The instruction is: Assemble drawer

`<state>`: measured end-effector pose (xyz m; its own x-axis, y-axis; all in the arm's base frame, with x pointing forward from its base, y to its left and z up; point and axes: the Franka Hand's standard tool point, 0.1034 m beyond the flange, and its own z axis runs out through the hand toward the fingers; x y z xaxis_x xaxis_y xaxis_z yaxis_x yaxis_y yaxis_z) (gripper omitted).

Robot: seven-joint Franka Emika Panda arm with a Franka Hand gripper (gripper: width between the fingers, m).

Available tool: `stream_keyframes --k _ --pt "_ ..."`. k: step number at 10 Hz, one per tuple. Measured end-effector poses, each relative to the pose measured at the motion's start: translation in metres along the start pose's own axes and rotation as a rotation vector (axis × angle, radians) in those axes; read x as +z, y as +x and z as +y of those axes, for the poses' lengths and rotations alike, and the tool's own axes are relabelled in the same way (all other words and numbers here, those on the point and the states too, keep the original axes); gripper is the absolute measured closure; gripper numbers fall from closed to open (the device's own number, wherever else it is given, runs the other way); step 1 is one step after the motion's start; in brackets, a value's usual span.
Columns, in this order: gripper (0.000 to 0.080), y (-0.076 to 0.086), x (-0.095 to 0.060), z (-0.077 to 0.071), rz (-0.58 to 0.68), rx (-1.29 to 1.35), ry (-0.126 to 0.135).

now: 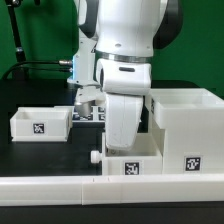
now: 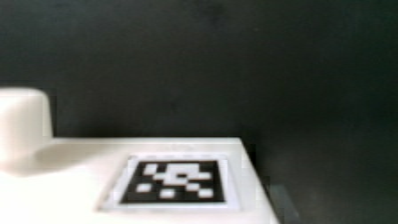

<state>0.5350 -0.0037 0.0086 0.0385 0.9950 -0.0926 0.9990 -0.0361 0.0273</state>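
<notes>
The drawer's tall box shell point(image 1: 186, 124) stands at the exterior view's right, a tag on its front. One small tray point(image 1: 40, 122) lies at the left. The second tray point(image 1: 130, 164) lies front centre, its round knob point(image 1: 96, 155) pointing to the exterior view's left. My gripper point(image 1: 123, 143) hangs straight down onto this tray; the white hand hides the fingers. The wrist view shows a white tagged face point(image 2: 178, 182) close up and a rounded white part point(image 2: 22, 128) beside it. No fingers show there.
A long low white border rail point(image 1: 110, 190) runs along the front of the black table. The marker board point(image 1: 88, 117) lies behind the arm. A green wall and cables are at the back.
</notes>
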Motion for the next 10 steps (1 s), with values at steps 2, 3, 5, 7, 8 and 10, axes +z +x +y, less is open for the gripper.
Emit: stream_keyframes --k 2,3,5,7,8,10 --pt "0.0755 0.000 0.000 0.000 0.000 0.001 0.000" --pt "0.0755 -0.001 0.000 0.000 0.000 -0.005 0.001" --pt "0.0755 0.001 0.000 -0.001 -0.002 -0.013 0.008" --pt "0.0755 0.008 -0.001 -0.002 0.000 -0.018 0.008" --pt "0.0755 0.013 -0.001 -0.001 -0.001 -0.023 0.010" --pt "0.0755 0.012 -0.001 -0.001 -0.005 -0.015 0.017"
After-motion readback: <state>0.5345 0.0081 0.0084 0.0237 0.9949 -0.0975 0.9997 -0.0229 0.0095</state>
